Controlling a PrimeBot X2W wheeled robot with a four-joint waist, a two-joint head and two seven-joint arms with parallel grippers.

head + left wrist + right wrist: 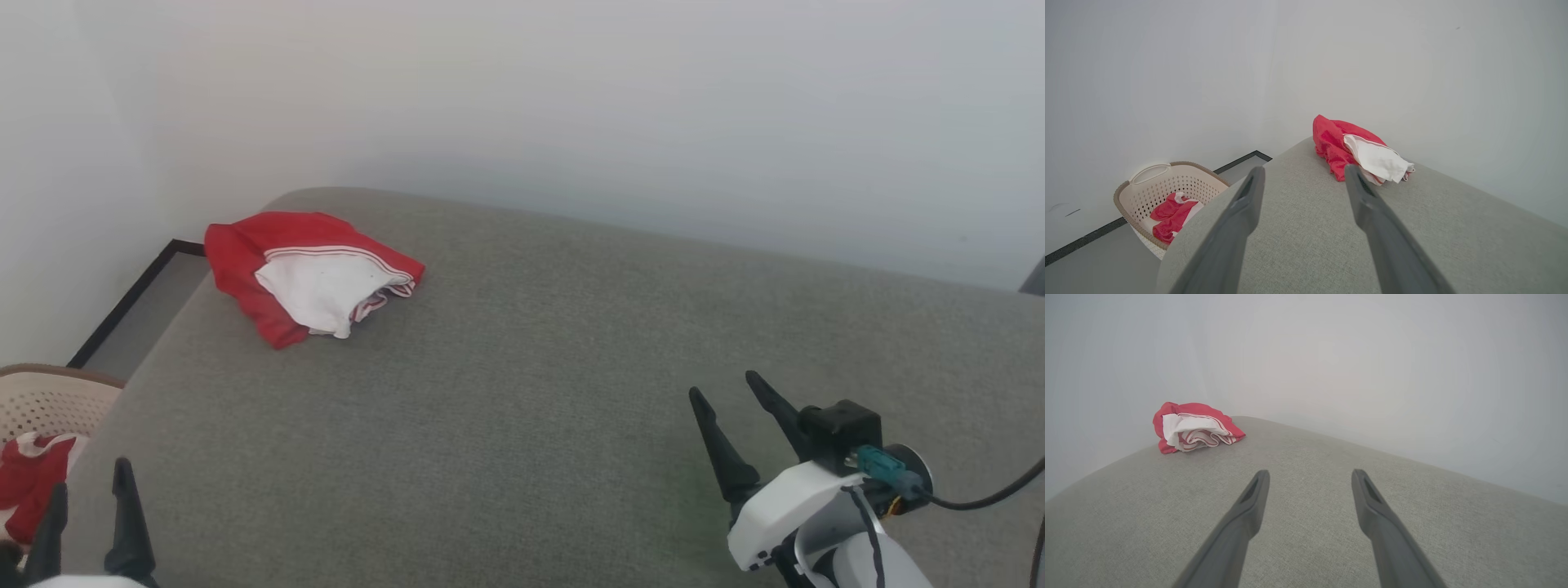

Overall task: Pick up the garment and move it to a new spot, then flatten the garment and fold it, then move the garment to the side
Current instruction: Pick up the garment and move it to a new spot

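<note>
1. Laundry basket (51, 398): cream, perforated plastic with a brown rim and a handle slot. It stands on the floor (135, 322) at the far left, beside the left edge of the upholstered surface (522, 408). Inside lies a crumpled red-and-white cloth (31, 483).

2. Left gripper (90, 480): at the lower left, over the near left edge of the surface. Its two dark fingers are spread apart with nothing between them. In the left wrist view they point toward the garment but stop well short of it.

3. Floor: a grey strip with a dark skirting line along the wall (571, 98), in the corner to the left of the surface.

4. Garment (304, 273): a red shirt, loosely bundled rather than flat. It rests on the far left corner of the surface, near the wall. A white sleeve lies on top and toward the front, edged with red-and-white striped trim. No lettering shows. It is well apart from both grippers and touches neither.

5. Upholstered surface: grey woven fabric with a rounded far left corner. It runs across the view to the right edge.

6. Right gripper (723, 385): at the lower right, over the surface. Its fingers are parted and hold nothing, and it sits on a white wrist with a black camera block.

7. Cable (992, 492): black, leading from the right wrist off the right edge.
</note>
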